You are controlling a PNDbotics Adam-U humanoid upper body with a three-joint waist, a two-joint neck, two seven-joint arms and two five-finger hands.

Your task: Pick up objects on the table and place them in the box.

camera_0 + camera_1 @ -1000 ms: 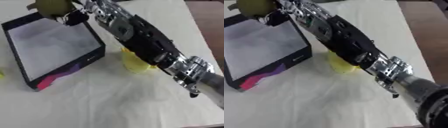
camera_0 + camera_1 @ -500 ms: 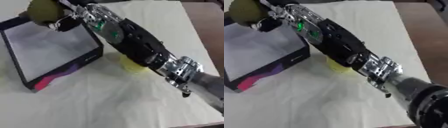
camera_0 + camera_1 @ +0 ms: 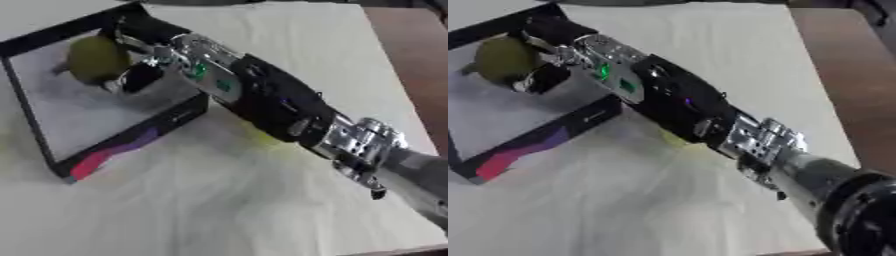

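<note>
A pale cloth-covered bench [image 3: 289, 55] fills most of the scene, with a strip of brown wooden top seen beyond the cloth's right edge. The right arm [image 3: 280, 107], black with silver joints, is stretched diagonally from the lower right up to the upper left. An open box [image 3: 131, 140] with black walls, a pale inner floor and a red and purple patch on its near side is placed at the upper left of the bench. The right robot hand [image 3: 144, 50] is held above the box's far right part, its fingers curled round an olive-green rounded object [image 3: 94, 59], which is carried over the box's inside. No other contents can be made out in the box; only the bare pale floor is shown. A small yellow object [image 3: 677, 141] is glimpsed on the bench just beside the box's near right corner, mostly hidden beneath the arm. The left robot hand is not shown in either view. The task is judged to be under way: the green object is not yet released into the box, and the yellow object is left to be collected
</note>
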